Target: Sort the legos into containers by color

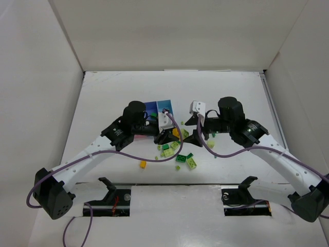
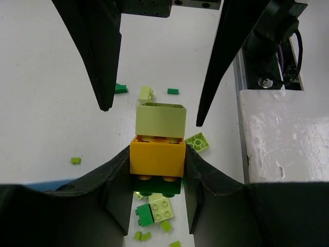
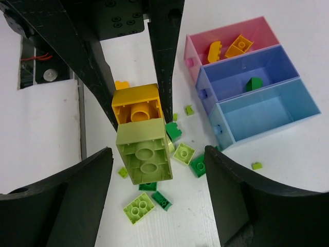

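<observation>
My left gripper (image 2: 157,160) is shut on an orange-yellow lego (image 2: 157,155) in the middle of a three-brick stack. A pale lime lego (image 2: 160,119) is stuck on one end and a dark green lego (image 2: 157,186) on the other. The stack is held above the table. In the right wrist view the lime lego (image 3: 146,154) points at the camera with the orange one (image 3: 134,103) behind it. My right gripper (image 3: 157,153) is open, its jaws wide on either side of the lime lego without touching. The joined containers are pink (image 3: 267,24), periwinkle (image 3: 288,56) and light blue (image 3: 308,103).
Loose green and lime legos (image 3: 138,207) lie scattered on the table under the stack, also in the top view (image 1: 191,162). The pink bin holds orange legos (image 3: 239,45), the periwinkle bin a dark green one (image 3: 253,83). Both grippers (image 1: 180,135) meet in front of the bins (image 1: 163,105).
</observation>
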`<state>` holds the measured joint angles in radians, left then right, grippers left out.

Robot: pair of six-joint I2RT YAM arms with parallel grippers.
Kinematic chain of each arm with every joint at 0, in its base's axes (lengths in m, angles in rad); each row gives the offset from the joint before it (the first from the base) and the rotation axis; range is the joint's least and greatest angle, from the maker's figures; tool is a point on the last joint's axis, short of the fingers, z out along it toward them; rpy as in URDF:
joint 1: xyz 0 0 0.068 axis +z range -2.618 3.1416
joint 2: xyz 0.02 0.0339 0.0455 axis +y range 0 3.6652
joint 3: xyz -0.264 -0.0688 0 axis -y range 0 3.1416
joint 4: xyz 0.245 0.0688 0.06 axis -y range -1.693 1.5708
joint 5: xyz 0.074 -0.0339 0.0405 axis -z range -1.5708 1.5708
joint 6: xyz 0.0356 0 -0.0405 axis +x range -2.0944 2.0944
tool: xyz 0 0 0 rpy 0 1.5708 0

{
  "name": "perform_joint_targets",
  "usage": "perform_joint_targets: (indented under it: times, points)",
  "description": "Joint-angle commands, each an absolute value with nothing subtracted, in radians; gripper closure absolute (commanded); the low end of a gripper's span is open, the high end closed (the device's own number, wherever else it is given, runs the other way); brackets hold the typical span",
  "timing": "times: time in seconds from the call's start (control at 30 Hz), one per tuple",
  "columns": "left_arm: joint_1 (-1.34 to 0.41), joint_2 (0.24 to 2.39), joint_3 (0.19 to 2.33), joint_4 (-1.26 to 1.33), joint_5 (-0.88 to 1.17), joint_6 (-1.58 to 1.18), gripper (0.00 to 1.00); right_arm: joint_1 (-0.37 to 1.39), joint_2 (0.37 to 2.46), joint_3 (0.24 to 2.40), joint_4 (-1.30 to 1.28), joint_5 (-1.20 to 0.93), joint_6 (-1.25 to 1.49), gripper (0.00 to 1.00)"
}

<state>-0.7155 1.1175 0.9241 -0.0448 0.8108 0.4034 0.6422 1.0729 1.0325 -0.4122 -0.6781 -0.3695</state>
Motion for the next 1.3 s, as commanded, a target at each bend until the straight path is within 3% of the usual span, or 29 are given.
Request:
perform_joint_targets:
  times: [0.0,0.33,0.43,0.47,0.67,0.9,1.03,1.27]
  points:
    - [-0.712,1.088,0.933,-0.006,0.839,0.416,0.72,0.655,1.074,1.058,-0.336,-0.707,-0.377,0.24]
    - [-0.712,1.068,0.923,-0.006,0.828,0.425,0.72,0.655,1.108,1.058,-0.327,-0.745,-0.377,0.67]
    - [-0.712,1.068,0.923,-0.006,0.818,0.425,0.72,0.655,1.108,1.058,-0.318,-0.755,-0.377,0.87]
    - [-0.712,1.068,0.914,-0.006,0.789,0.425,0.72,0.655,1.108,1.058,-0.318,-0.741,-0.377,1.00]
    - [-0.712,1.077,0.851,0.034,0.695,0.348,0.73,0.618,1.098,1.107,-0.318,-0.657,-0.365,1.00]
    - [-0.597,0.986,0.727,0.133,0.672,0.238,0.74,0.488,1.173,1.167,-0.255,-0.655,-0.291,1.00]
    - [-0.555,0.951,0.709,0.146,0.605,0.195,0.74,0.468,1.273,1.222,-0.244,-0.645,-0.291,1.00]
    - [-0.499,0.890,0.709,0.183,0.387,0.095,0.74,0.529,1.652,1.465,-0.239,-0.448,-0.227,1.00]
